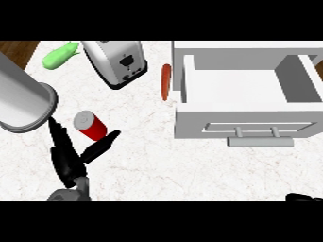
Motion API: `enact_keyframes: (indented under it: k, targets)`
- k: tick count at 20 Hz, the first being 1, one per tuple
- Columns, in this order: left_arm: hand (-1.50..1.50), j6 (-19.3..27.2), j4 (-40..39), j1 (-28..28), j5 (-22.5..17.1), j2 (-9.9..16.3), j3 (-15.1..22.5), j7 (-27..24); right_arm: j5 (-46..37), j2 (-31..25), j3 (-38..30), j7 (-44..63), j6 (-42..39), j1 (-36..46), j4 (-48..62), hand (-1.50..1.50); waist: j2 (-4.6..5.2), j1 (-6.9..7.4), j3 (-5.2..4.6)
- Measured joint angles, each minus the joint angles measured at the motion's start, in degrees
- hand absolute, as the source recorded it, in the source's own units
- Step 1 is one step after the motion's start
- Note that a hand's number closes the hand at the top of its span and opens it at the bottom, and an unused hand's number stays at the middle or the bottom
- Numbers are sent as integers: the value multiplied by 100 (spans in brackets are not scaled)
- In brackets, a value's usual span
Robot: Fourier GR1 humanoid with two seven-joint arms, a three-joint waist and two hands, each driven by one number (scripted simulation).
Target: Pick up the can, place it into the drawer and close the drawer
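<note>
Left hand (pixel 72 158) fingers spread beside can (pixel 89 125), not grasping; drawer (pixel 251 85) open far right; placing, closing left.

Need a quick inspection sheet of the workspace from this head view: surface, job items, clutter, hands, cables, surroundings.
Surface: white marbled counter.
Job's things: red can standing upright on the counter; white drawer pulled open, nothing seen inside.
Clutter: toaster, green vegetable, orange sausage-like item beside the drawer.
Hands: left hand open, fingers beside the can, not around it; right hand only partly in view at the lower right edge.
Cables: nothing seen.
Surroundings: wood floor past the counter edge.
</note>
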State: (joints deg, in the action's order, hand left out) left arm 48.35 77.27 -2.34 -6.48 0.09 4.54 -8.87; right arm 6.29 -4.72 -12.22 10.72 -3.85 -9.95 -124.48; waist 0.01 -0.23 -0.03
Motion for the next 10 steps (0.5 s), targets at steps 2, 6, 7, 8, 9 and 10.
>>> enact_keyframes:
  k: [2,6,7,8,9,10]
  targets:
    - [-150,-59,-217,-67,-172,-3,-112,-205,66,-40,-83,161,-13,15,-147,-150,-1,1,0]
    - [-150,-255,-825,-143,-670,9,-273,-832,55,36,-135,71,-86,-110,-176,-150,-1,-2,0]
    - [-150,-314,-996,-120,-837,6,-276,-1070,32,21,-140,119,-64,-43,-173,-150,0,-2,1]
    - [-150,-317,-1151,-188,-951,3,-280,-1196,-15,50,-111,145,-67,-73,-216,-150,0,-2,0]
    - [-150,-326,-1314,-266,-1035,1,-318,-1299,14,18,-170,145,-89,-15,-153,-150,0,-1,0]
    - [-150,-396,-1434,-368,-1075,19,-408,-1307,25,18,-197,137,-104,-2,-139,-150,0,-1,0]
